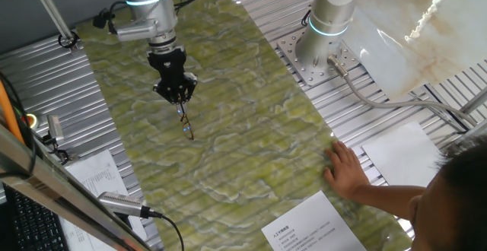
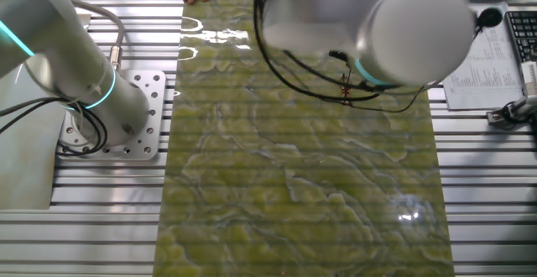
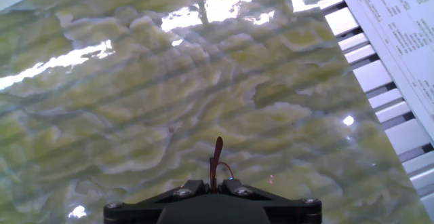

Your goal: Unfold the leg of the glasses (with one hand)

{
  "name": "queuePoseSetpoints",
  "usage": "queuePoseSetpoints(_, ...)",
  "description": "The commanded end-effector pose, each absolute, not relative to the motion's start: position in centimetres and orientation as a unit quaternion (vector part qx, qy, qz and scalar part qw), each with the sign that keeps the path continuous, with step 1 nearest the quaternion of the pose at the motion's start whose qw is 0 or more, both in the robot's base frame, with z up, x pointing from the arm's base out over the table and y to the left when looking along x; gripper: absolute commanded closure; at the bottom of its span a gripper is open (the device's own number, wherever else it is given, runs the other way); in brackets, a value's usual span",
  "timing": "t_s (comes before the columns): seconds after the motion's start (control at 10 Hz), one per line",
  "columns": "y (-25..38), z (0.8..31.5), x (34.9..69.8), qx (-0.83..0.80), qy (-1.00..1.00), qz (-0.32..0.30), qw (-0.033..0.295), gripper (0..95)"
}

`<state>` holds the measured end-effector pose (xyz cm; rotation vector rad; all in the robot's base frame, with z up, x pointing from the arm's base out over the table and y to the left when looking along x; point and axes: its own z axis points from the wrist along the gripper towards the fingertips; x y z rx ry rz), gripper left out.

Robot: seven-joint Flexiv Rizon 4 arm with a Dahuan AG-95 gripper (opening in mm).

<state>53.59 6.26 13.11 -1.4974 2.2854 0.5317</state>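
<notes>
My gripper [image 1: 179, 97] points down over the green marbled mat [image 1: 251, 129], near its far left part. It is shut on the glasses [image 1: 186, 123], a thin dark reddish-brown wire shape that hangs below the fingertips. In the hand view the gripper [image 3: 213, 185] pinches a thin brown leg [image 3: 216, 161] that sticks straight out from between the black fingers [image 3: 191, 189]. A fine wire loop curves beside it. The lenses do not show there. In the other fixed view the glasses show below the blurred arm, among its cables. I cannot tell whether they touch the mat.
A second silver arm stands on its base plate [image 1: 313, 62] at the mat's far right edge. A person's hand [image 1: 346, 171] rests on the mat's near right side, beside a printed sheet [image 1: 308, 232]. Papers [image 3: 400, 27] lie on the slatted table past the mat's edge.
</notes>
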Motion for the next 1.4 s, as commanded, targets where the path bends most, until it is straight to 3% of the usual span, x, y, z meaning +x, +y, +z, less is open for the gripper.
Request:
queuePoseSetpoints(0.1,6.4,13.2,53.6,-0.521,0.806,0.197,0.2,95.0)
queuePoseSetpoints(0.5,6.4,13.4,53.6,-0.519,0.808,0.195,0.199,95.0)
queuePoseSetpoints(1.4,7.4,14.4,53.9,-0.503,0.802,0.218,0.238,95.0)
